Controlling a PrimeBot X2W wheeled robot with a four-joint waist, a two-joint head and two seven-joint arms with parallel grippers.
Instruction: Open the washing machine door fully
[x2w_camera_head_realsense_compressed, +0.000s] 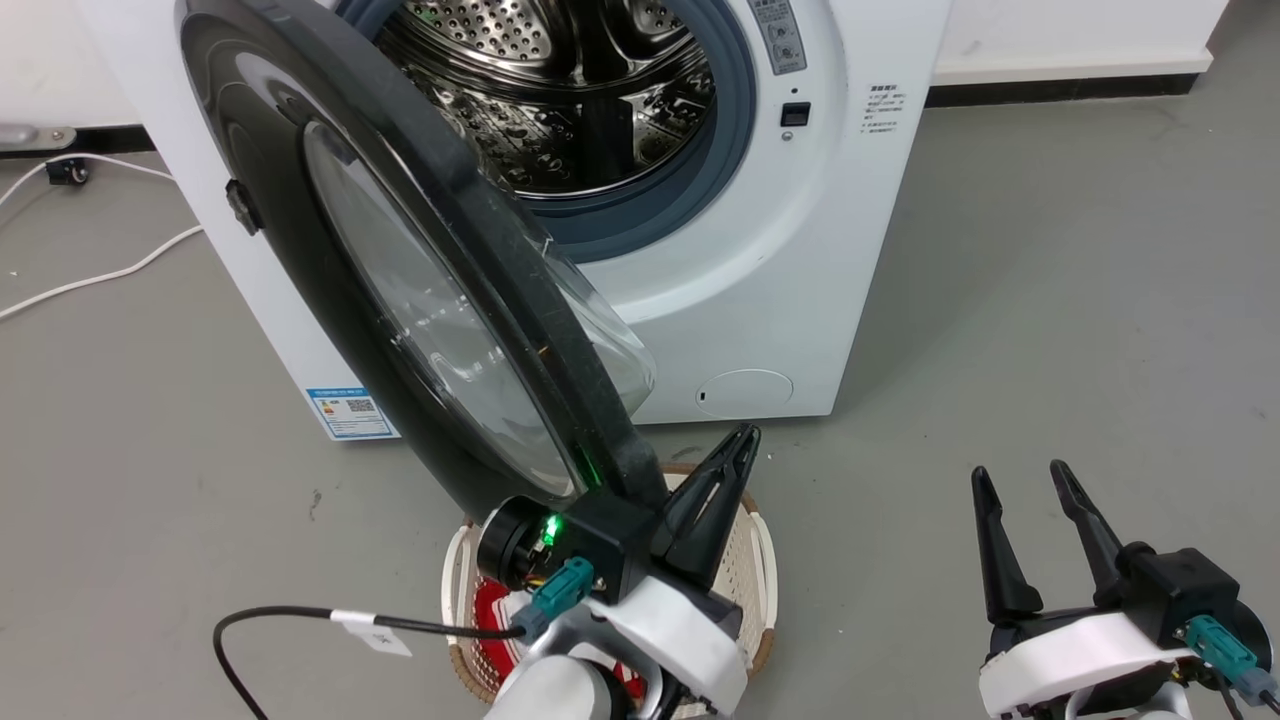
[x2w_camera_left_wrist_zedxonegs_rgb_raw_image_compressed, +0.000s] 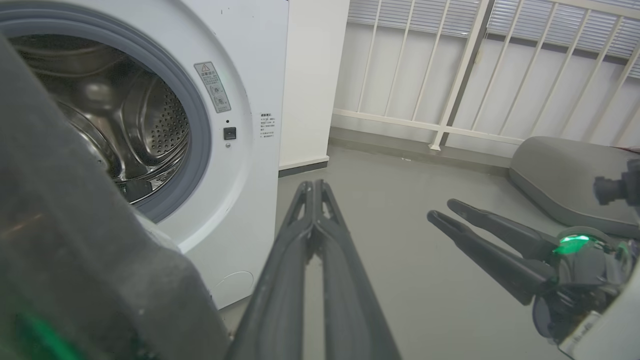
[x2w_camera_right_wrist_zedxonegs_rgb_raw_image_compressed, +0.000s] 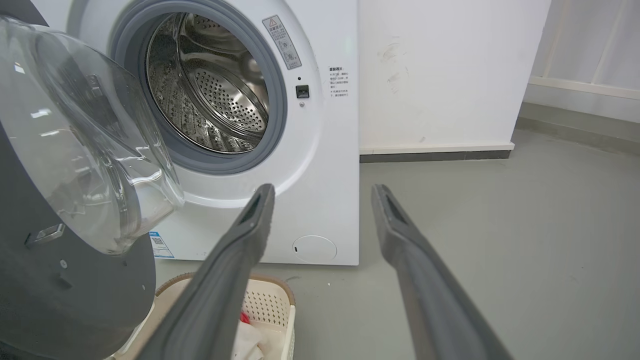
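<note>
Black door (x2w_camera_head_realsense_compressed: 262, 150) ajar, left gripper (x2w_camera_left_wrist_zedxonegs_rgb_raw_image_compressed: 313, 185) clenched beside it, right gripper (x2w_camera_right_wrist_zedxonegs_rgb_raw_image_compressed: 322, 192) spread, basket (x2w_camera_right_wrist_zedxonegs_rgb_raw_image_compressed: 270, 302) below

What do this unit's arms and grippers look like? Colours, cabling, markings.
Both match: left gripper and right gripper each have two long tapered matte-black fingers on a black block, over a glossy white wrist shell. Teal plug at each wrist; thin black cable with white tag runs to the left one. Green light on each wrist.
</note>
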